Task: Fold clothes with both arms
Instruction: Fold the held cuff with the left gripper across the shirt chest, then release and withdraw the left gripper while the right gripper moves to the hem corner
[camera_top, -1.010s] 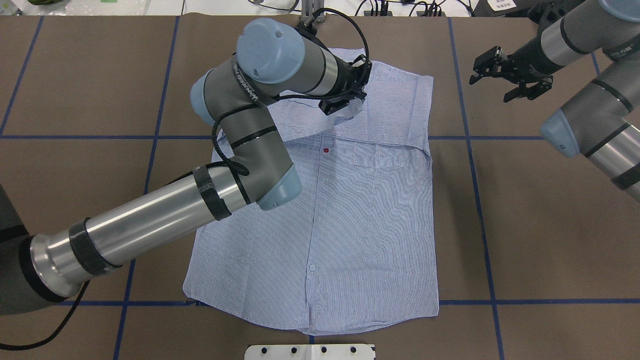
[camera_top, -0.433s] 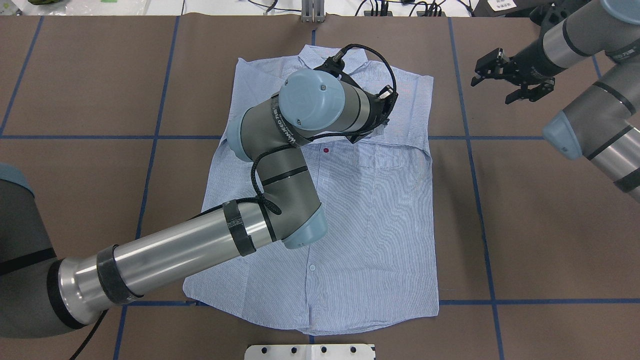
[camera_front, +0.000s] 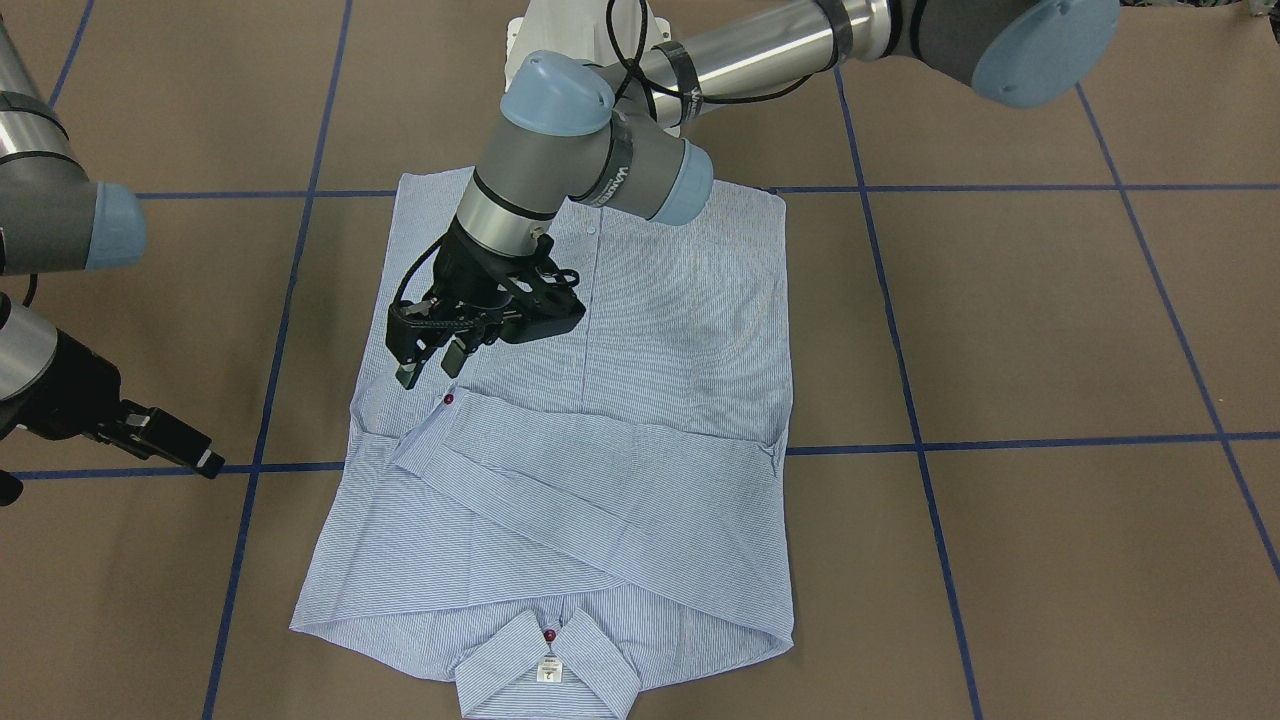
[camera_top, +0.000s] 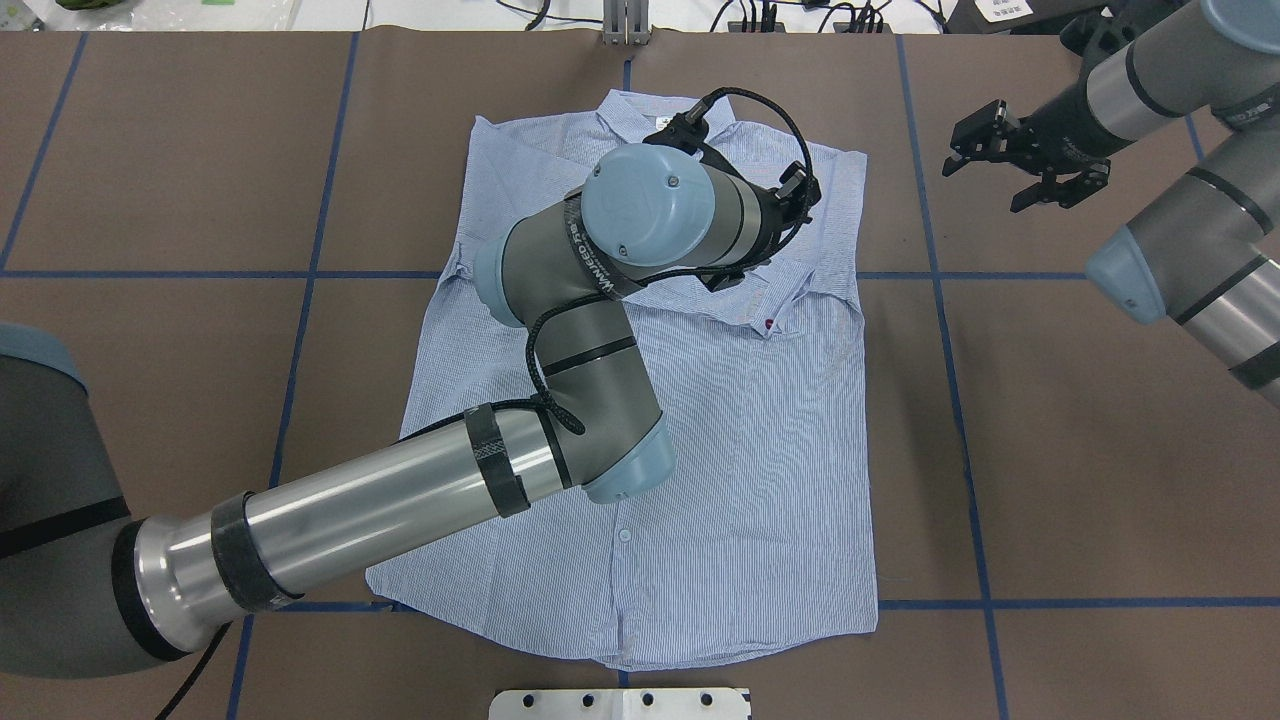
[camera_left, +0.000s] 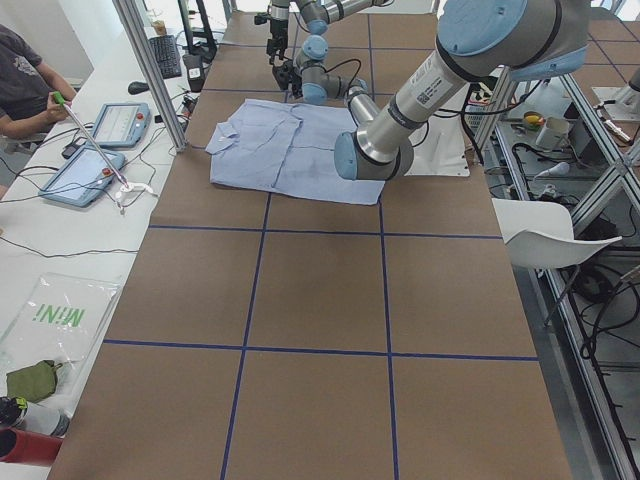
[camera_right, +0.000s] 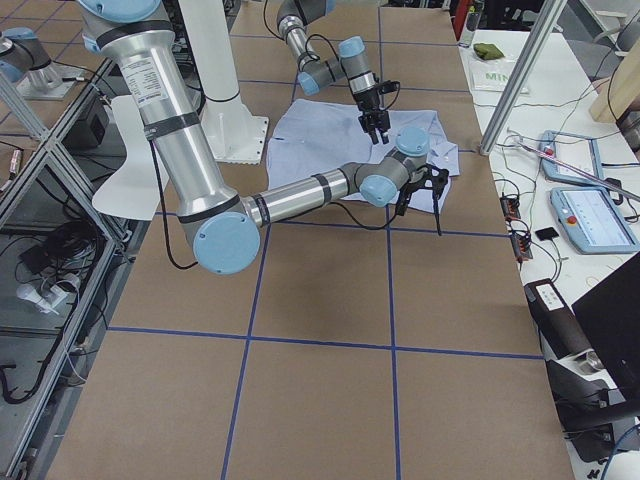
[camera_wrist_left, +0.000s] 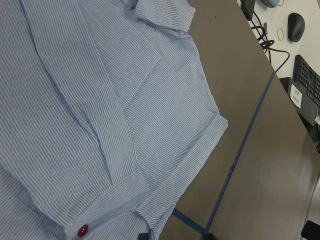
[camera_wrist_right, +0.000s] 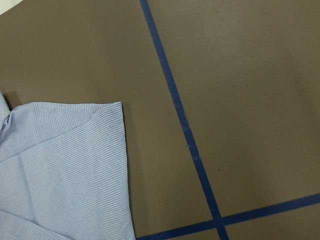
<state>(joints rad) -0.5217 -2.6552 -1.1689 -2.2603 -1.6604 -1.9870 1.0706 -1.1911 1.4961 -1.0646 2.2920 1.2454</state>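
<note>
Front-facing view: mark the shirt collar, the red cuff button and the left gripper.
shirt collar (camera_front: 600, 682), front-facing view, on its flap toward the view's right.
red cuff button (camera_front: 448, 399), front-facing view, on the button's face.
left gripper (camera_front: 428, 372), front-facing view, midway between its open jaws.

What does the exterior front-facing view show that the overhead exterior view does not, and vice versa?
Only the front-facing view shows the left arm's black claw plainly: fingers apart, nothing between them, above the light blue-and-white striped shirt, beside the cuff of the folded sleeve. Only the overhead view shows the right arm's black claw whole, fingers spread, over the brown table off the shirt's side; there the wrist mostly hides the left claw. Both show the sleeve folded across the shirt, the red cuff button and the blue tape lines.
</note>
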